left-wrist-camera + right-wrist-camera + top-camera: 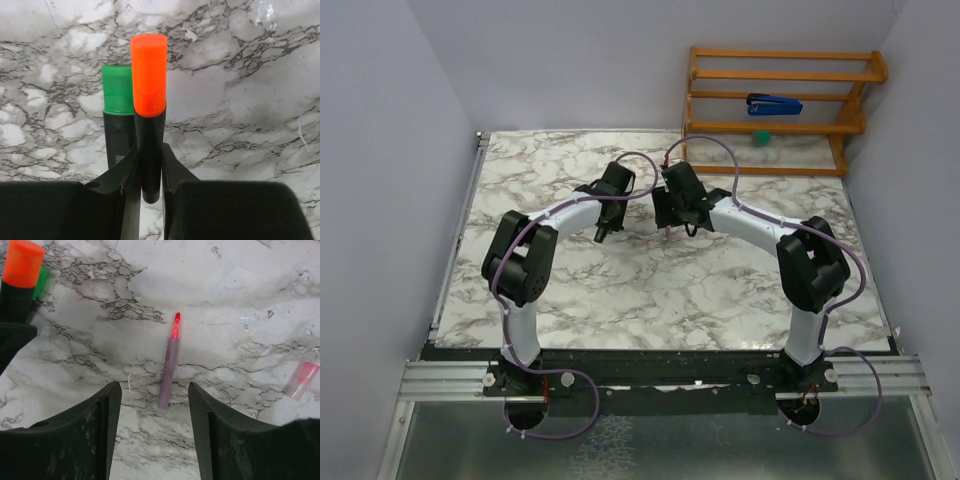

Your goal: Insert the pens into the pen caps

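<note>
**Right gripper [155,387] open above the uncapped pink pen [167,371]**

Its jaws stand apart and hold nothing. In the right wrist view the pen lies on the marble table [240,290] between them, near the middle of the table. The barrel runs almost straight away from the gripper, with the bare red tip [175,322] at the far end. Off to the right, well apart from the pen, lies a translucent pink cap [301,379].

To the left, the left gripper [149,150] is clamped on the barrel of a black pen [150,130], whose orange cap [149,75] is already on. A second black pen [119,142] with a green cap [117,90] sits just beside it on the left. I cannot tell whether the two touch.

The pink pen looks light, stiff and smooth. It is slim and round, so it would likely roll or skid if the fingers close off-centre. The safest hold is probably across mid-barrel, square to its length. That keeps clear of the inked tip and leaves the tip end free to enter the cap. The cap is tiny and will likely slide unless it is pinned or gripped.
</note>
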Robot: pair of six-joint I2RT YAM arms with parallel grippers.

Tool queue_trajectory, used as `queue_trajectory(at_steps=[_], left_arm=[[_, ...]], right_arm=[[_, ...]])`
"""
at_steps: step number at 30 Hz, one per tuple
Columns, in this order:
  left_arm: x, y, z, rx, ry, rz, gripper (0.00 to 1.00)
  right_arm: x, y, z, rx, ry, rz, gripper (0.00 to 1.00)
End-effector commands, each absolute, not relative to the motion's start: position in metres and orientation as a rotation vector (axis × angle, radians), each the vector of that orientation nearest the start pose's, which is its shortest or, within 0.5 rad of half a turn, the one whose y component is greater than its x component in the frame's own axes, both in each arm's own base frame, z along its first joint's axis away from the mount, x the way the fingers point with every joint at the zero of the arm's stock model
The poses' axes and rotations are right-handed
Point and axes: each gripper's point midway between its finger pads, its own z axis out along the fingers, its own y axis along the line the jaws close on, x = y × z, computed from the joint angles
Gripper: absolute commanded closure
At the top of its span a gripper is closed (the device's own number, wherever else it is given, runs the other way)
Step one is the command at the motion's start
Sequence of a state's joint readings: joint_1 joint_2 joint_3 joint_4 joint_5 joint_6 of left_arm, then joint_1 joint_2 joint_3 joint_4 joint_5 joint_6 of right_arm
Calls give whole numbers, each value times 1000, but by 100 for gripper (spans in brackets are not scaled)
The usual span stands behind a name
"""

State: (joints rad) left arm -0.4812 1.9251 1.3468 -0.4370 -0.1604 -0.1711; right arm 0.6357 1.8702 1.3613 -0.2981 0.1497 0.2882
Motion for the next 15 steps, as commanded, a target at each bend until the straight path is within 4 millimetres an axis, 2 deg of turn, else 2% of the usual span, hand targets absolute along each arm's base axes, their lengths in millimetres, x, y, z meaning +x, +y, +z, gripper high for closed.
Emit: queue_trajectory(at_steps=[1, 5, 9, 15], left_arm=[[392, -197, 29, 402, 2614, -82, 95], [388, -200, 22, 414, 2634, -102, 80], [389, -201, 18, 420, 2641, -104, 71], [393, -203, 27, 402, 2620, -116, 60]], right_arm=[[406, 282, 84, -370, 2381, 258, 40], [413, 281, 67, -359, 2398, 252, 42], [419, 279, 53, -348, 2416, 259, 49], [427, 275, 38, -337, 2435, 274, 60]])
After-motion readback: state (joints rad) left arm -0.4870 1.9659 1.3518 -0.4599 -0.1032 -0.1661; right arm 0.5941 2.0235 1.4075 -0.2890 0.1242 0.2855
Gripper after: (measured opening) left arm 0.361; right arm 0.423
